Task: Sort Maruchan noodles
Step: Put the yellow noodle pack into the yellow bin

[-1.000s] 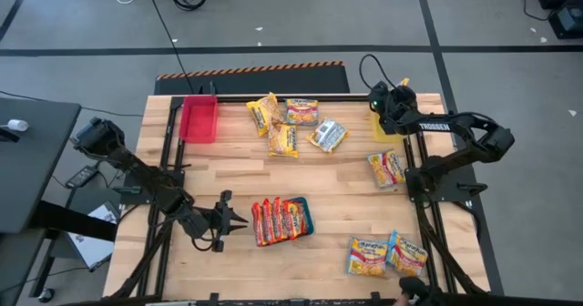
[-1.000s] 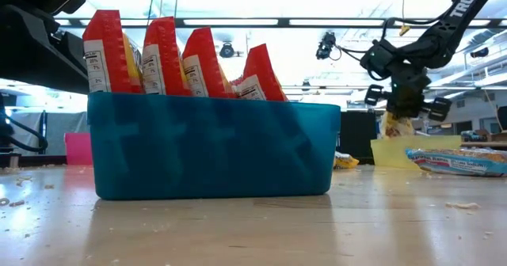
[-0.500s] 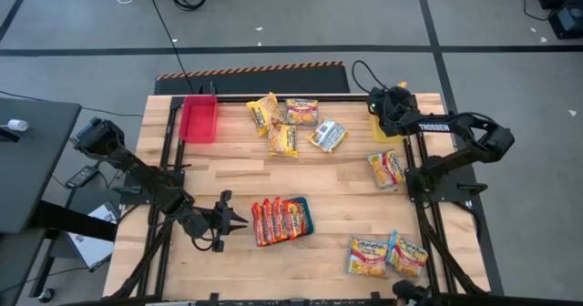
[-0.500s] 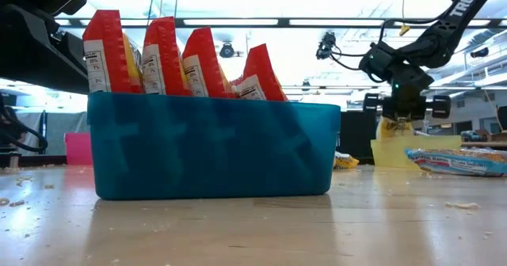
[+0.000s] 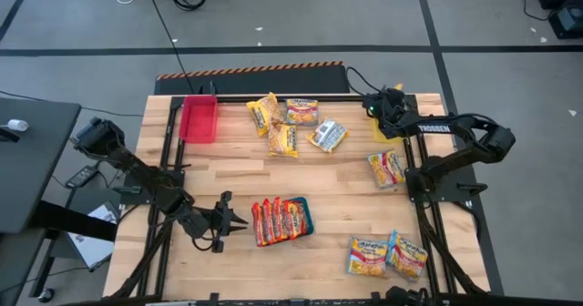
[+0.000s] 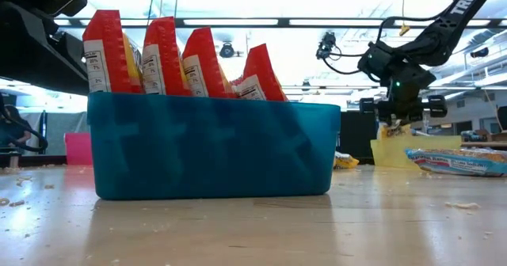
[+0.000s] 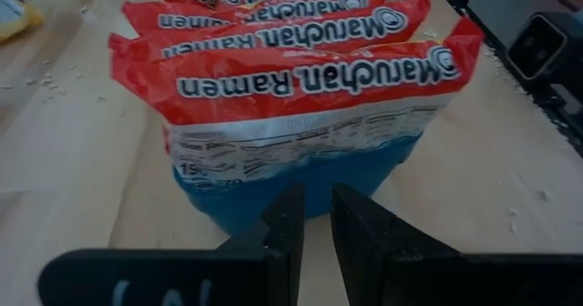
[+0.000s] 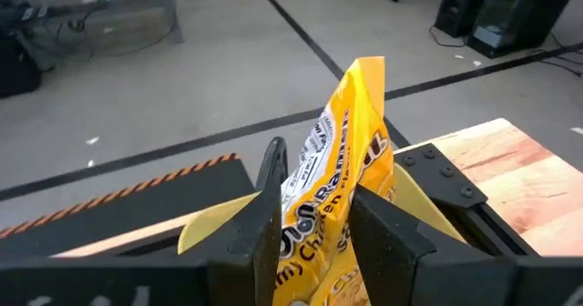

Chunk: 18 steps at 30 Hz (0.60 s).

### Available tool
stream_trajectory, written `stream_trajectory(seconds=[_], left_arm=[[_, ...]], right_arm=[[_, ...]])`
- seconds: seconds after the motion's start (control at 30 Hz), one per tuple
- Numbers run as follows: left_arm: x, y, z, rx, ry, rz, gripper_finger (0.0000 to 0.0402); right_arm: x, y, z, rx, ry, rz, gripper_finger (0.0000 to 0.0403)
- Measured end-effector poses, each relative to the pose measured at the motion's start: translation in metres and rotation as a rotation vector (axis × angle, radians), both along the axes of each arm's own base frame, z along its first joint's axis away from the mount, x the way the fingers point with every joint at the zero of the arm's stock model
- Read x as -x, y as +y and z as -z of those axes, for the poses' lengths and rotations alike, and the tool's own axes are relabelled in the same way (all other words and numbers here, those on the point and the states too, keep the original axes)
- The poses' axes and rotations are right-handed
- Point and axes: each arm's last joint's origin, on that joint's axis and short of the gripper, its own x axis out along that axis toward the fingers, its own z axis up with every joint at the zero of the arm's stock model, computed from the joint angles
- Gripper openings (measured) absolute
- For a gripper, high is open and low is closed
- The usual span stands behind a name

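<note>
My right gripper (image 5: 381, 111) hovers open over the yellow bin (image 5: 384, 133) at the table's far right. A yellow Maruchan packet (image 8: 342, 151) stands on edge in that bin, between the fingers; in the low view only its top (image 6: 390, 129) clears the bin (image 6: 394, 152). My left gripper (image 5: 243, 220) waits near the front, fingers narrowly apart with nothing between them, just left of the teal tray (image 5: 306, 217). In that tray several red packets (image 7: 291, 78) stand on edge. My right gripper's fingers (image 8: 270, 201) stand on either side of the yellow packet's lower half, coming from above at a slant. I cannot tell whether they touch it. The packet stands upright with its lower end down in the bin.
A red bin (image 5: 199, 118) sits at the far left. Several loose packets (image 5: 293, 124) lie at the far middle, one (image 5: 387, 168) near the right edge and two (image 5: 386, 255) at the near right. Bare wood lies between them.
My right gripper has rolled its wrist above the yellow bin, shifted slightly toward the table's left and opened. The yellow packet, which hung below the fingers, has sunk lower into the bin. The left arm has kept still.
</note>
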Motion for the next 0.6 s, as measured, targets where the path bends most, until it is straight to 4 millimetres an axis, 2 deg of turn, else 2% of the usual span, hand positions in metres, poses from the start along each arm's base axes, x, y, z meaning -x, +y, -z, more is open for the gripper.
stream_trajectory(seconds=[0.13,0.33,0.43,0.6], left_arm=[[0.000,-0.001,-0.001,0.011,-0.007,0.012,0.0062],[-0.001,-0.001,-0.001,0.008,-0.009,0.014,0.0062],[-0.001,-0.001,-0.001,0.005,-0.010,0.015,0.0062],[-0.001,-0.001,-0.001,0.006,-0.010,0.015,0.0062]], right_arm=[[-0.002,0.004,-0.011,0.019,0.028,-0.039,0.0131],[-0.011,0.008,-0.054,0.047,0.181,-0.152,0.0131],[-0.009,0.011,-0.064,-0.045,0.243,-0.214,0.0131],[0.005,0.012,-0.056,-0.338,0.267,-0.258,0.0124]])
